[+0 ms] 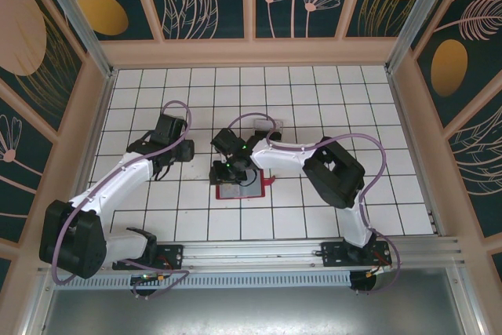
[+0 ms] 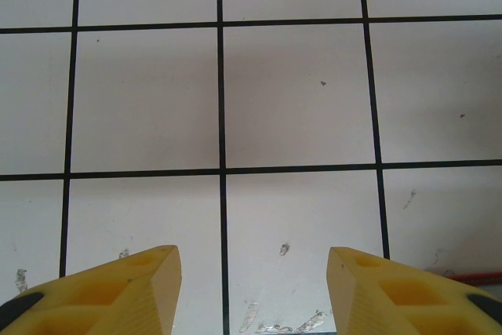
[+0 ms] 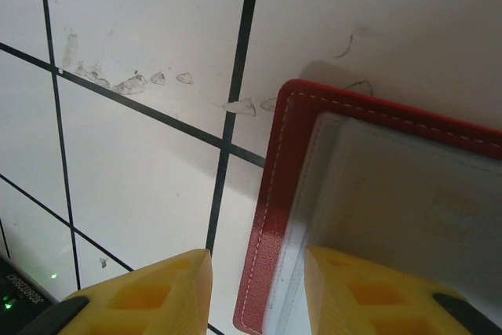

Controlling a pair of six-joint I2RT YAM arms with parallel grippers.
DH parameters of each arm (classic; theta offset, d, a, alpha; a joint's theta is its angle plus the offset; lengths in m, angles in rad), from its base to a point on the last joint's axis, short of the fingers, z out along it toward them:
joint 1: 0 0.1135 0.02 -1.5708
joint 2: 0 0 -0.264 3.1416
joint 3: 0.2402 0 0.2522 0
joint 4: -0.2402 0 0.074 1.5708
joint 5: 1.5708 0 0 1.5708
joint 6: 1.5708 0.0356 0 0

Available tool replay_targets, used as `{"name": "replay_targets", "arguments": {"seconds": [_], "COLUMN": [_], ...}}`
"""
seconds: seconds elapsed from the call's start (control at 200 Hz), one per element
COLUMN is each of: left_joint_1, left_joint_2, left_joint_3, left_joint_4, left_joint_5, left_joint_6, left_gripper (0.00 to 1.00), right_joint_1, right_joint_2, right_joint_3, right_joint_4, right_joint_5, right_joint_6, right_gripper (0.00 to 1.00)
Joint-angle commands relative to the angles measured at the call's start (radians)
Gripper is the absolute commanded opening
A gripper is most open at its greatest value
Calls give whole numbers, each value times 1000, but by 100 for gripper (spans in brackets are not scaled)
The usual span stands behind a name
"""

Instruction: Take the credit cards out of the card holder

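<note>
Red card holder (image 1: 239,191) lies open flat near the bench (image 2: 298,100) centre, a pale grey card (image 3: 408,194) inside; right tool (image 3: 257,255), jaws narrowly apart, hangs over its stitched edge holding nothing, left tool (image 2: 252,250) narrowly parted above bare tiles.

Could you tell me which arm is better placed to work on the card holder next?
Likely right: the right pincer hangs open over the card holder; the left pincer hovers over bare tiles.
</note>
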Motion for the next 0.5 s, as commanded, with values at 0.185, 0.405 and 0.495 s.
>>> {"name": "replay_targets", "arguments": {"seconds": [0.185,0.405,0.495], "left_joint_1": [6,6,6], "left_joint_2": [5,17,21], "left_joint_3": [8,11,11], "left_joint_4": [-11,-9,-8], "left_joint_5": [12,25,33], "left_joint_6": [19,22,22], "left_gripper": [53,53,53], "right_joint_1": [14,28,39], "right_joint_2": [-7,5,6], "right_joint_3": [-2,19,34], "right_joint_4": [-105,-191,-227], "right_joint_5": [98,188,230], "right_joint_6": [11,18,25], "right_gripper": [38,39,40]}}
